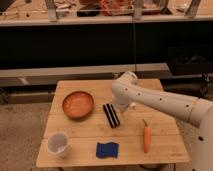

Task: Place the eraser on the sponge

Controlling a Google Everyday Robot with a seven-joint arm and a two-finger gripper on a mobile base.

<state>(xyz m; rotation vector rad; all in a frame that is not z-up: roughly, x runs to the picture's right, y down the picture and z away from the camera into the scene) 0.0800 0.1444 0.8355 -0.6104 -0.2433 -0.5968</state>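
White and bulky, the arm (160, 102) comes in from the right edge, where it is cut off. It bends down at a rounded joint behind the eraser (111, 115). Below that joint the claw (126, 109) hangs just to the right of the eraser, low over the wooden tabletop (85, 131). The arm's own shell hides most of the claw, so I cannot tell whether it is apart or together. Nor can I tell whether it touches the eraser or only stands beside it.

The eraser, a black block with thin light stripes along its length, lies on the wood near the middle. Its long side runs away from the camera and leans a little to the left. It is not on the sponge (107, 149). The sponge is a flat dark-blue piece with wavy edges, lying in front of the eraser and apart from it, close to the near edge.

To the left of the eraser, and slightly farther back, sits an orange bowl (78, 104); what it holds, if anything, is hard to make out. To the right front of the eraser lies a carrot (146, 138), pointing away from the camera, with its top end too dim to read. A pale cup (58, 144) stands well off to the left front.

Behind the eraser, past the far edge, a dark shelf unit (75, 45) fills the background. The clutter on top of it is blurred and cropped by the upper border.
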